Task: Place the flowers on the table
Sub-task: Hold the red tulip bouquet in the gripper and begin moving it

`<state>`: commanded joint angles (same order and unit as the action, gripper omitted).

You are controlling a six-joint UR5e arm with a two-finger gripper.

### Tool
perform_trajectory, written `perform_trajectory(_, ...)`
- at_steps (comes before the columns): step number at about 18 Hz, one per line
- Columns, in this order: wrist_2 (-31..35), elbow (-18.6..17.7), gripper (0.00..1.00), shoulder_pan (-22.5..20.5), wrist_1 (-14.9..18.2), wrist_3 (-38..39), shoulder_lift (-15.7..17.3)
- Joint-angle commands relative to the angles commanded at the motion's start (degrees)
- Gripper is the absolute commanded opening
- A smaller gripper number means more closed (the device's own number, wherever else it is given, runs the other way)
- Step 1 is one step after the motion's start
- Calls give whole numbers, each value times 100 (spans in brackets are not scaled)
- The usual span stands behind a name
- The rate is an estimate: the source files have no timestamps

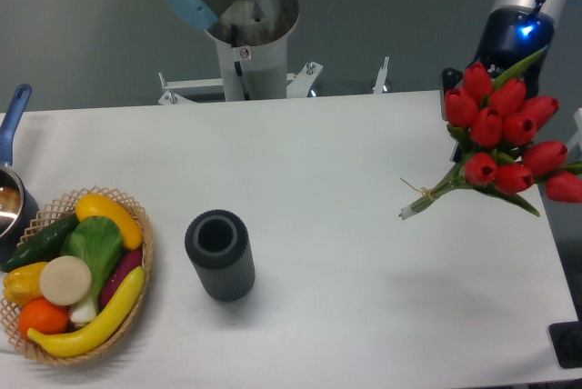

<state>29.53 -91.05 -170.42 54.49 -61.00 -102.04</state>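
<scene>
flowers (pixel 506 144) are off the vase and held in the air over the right end of the counter (pixel 346 162), near its right edge; the red buds sit bunched just below the gripper (pixel 462 89), with the tied stem end pointing down and left toward the counter surface. i cannot tell whether the stem tips touch the counter or hang just above it. the fingers are mostly hidden behind the buds, so their state cannot be told directly; judging by the bunch hanging tilted under the arm, it is probably grasped. progress, as a judgement: carrying part looks largely done, lowering and letting go are left, flowers not yet lying flat. surroundings: dark ribbed vase (pixel 220 254) stands upright near the counter middle, well apart from the bunch, mouth showing nothing inside. wicker basket (pixel 138 225) of vegetables sits at the left front corner, a pot (pixel 13 198) with a blue handle beside it at the left edge. nothing stands under the bunch; main risk is the near right edge, some buds already overhang it.
</scene>
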Motion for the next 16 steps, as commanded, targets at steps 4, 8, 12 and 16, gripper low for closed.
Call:
perform_trajectory(4,26,-18,41,18,-9,17,-9)
perform_trajectory(8,568,-35,41,26,-9,9,53)
perform_trajectory(12,1387,-44,41,202,9,9,123)
perform_trajectory(16,2589,-149,41,553,26,0,228)
